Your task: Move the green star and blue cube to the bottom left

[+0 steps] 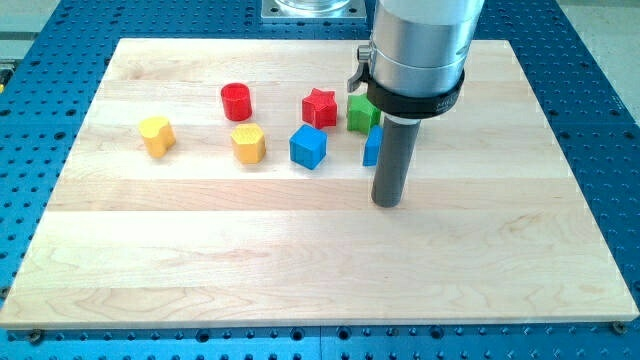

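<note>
The blue cube (308, 146) sits on the wooden board (200, 250) near the middle top. A green block (360, 112), partly hidden by my arm, lies to its upper right; its shape is hard to make out. A second blue block (371, 147) shows only as a sliver behind the rod. My tip (387, 203) rests on the board just below and right of that sliver, to the right of the blue cube.
A red star (319, 107) sits left of the green block. A red cylinder (236, 101), a yellow block (248, 143) and another yellow block (156, 135) lie toward the view's upper left. A blue perforated table (600, 120) surrounds the board.
</note>
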### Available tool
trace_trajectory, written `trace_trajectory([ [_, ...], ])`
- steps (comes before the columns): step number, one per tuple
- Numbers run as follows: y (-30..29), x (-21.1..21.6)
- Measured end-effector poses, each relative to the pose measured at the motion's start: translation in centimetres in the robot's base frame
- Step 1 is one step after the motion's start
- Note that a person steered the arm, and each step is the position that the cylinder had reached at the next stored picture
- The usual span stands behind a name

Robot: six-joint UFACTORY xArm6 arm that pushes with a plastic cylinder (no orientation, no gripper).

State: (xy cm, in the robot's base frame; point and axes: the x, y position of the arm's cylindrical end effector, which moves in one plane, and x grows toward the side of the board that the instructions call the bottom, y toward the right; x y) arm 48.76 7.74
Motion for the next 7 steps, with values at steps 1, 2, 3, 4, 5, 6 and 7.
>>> trace_trajectory([
  [1, 0.0, 0.0],
  [2, -0.5, 2.0],
  [3, -0.3, 3.4],
  [4, -0.1, 2.5],
  [5, -0.5, -4.5],
  [6, 1.2, -4.7],
  [7, 0.5, -7.5],
])
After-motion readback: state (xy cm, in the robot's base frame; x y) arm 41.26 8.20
